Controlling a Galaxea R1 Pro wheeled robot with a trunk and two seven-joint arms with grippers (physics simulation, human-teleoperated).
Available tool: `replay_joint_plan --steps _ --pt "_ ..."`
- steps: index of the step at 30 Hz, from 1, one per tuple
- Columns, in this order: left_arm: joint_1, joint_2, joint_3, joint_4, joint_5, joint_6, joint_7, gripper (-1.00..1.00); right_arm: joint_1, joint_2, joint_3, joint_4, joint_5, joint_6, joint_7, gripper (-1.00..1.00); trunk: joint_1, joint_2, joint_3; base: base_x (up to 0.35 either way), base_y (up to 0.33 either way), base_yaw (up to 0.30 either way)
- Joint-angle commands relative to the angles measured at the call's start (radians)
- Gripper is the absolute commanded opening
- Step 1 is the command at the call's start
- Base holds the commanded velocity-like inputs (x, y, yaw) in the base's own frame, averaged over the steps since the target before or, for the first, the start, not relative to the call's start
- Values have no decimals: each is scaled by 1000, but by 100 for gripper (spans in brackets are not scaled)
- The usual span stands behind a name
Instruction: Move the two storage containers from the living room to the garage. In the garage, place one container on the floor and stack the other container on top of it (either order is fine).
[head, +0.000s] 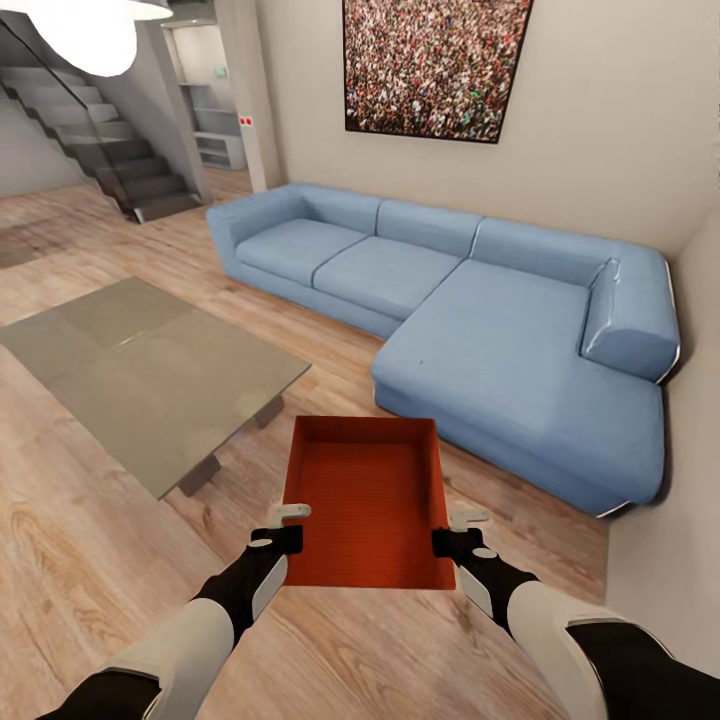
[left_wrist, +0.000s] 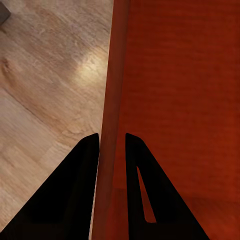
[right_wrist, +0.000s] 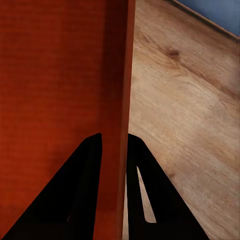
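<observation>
Both sets of fingers pinch side walls of one storage container (head: 368, 505): left gripper (left_wrist: 111, 142) on its left wall, right gripper (right_wrist: 114, 142) on its right, box held above wood floor (head: 90, 560) w/ blue sofa (head: 450, 300) beyond. Judged early: still living room; garage, second box, stacking left. No readable writing.

One orange-red storage container (head: 365, 500), rectangular and open-topped with straight walls and an empty ribbed bottom, sits level just in front of the blue sofa (head: 480, 330), above the wood plank floor (head: 90, 540).
</observation>
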Motion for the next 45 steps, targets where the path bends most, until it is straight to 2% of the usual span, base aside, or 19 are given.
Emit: replay_joint_plan --steps 1,10,17,45 --pt "-1 0 2 -14 -9 7 14 -100 -1 0 -5 5 -12 -4 -5 -100 0 -1 1 0 0 0" --pt "-1 0 7 -14 -9 7 14 -100 0 0 -5 5 -12 -4 -5 -100 0 -1 15 0 0 0" --pt "-1 0 49 -14 -9 7 14 -100 0 0 -5 5 -12 -4 -5 -100 0 -1 26 0 0 0" --pt "-1 0 53 -13 -10 8 14 -100 -1 0 -5 5 -12 -4 -5 -100 0 -1 69 0 0 0"
